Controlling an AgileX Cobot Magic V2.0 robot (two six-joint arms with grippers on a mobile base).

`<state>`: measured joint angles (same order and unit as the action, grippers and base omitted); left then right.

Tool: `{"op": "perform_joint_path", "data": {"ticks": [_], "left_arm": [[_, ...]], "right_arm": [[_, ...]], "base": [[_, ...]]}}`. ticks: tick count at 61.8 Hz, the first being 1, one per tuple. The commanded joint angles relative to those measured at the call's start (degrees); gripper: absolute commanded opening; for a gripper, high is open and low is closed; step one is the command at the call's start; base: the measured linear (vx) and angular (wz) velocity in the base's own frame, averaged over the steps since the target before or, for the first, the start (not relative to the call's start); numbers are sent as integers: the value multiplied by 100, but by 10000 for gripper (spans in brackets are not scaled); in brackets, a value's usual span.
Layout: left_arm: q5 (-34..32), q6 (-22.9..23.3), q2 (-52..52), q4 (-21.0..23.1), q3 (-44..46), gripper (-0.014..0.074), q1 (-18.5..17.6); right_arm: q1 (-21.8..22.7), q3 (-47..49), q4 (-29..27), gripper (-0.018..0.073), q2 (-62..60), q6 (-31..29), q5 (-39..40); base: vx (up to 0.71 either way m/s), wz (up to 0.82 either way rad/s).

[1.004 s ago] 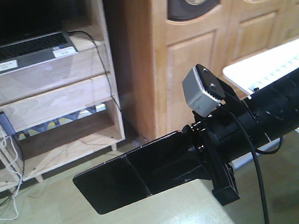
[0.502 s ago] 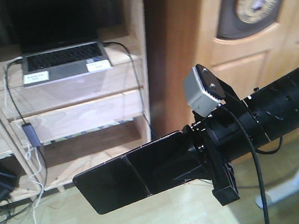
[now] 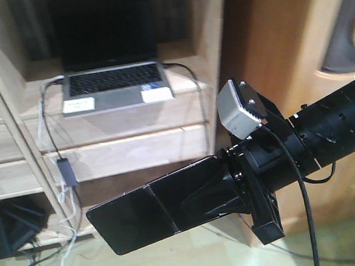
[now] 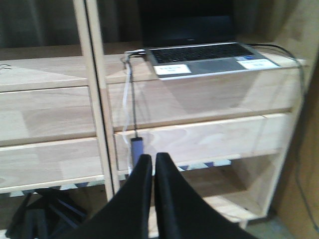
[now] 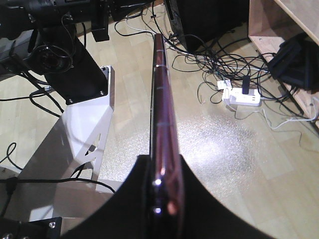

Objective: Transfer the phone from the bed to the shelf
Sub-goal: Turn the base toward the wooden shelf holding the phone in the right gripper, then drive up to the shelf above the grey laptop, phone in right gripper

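Front-facing view: right jaws clench the phone (image 3: 144, 217), long axis pointing toward 8 o'clock, shelf (image 3: 124, 152) at 11 o'clock; left jaws closed, empty.

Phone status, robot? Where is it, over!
Right gripper shut on phone, in air, not on shelf. Left gripper shut, empty. Laptop on upper shelf board.

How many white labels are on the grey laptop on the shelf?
2. One white rectangular label sits at the palm rest's left end, the other at its right end, on the open grey laptop atop the pale wooden shelf. Blur may hide smaller ones.
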<state>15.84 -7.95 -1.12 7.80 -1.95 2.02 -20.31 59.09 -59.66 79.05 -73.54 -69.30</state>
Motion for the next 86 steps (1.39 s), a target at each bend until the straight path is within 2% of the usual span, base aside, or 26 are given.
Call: {"op": "perform_joint_path", "data": {"ticks": [1,43,86], "left_arm": [[-417,22,-31,56,-13,1,-7],[-417,22,-31,56,-13,1,-7],[-417,22,-31,56,-13,1,-7]], "right_arm": [[14,150,-497,-1,-190,-70,-471],[14,150,-497,-1,-190,-65,-471],[14,150,-497,-1,-190,-65,-471]], "base": [[22,22],[21,19],[19,2]]}}
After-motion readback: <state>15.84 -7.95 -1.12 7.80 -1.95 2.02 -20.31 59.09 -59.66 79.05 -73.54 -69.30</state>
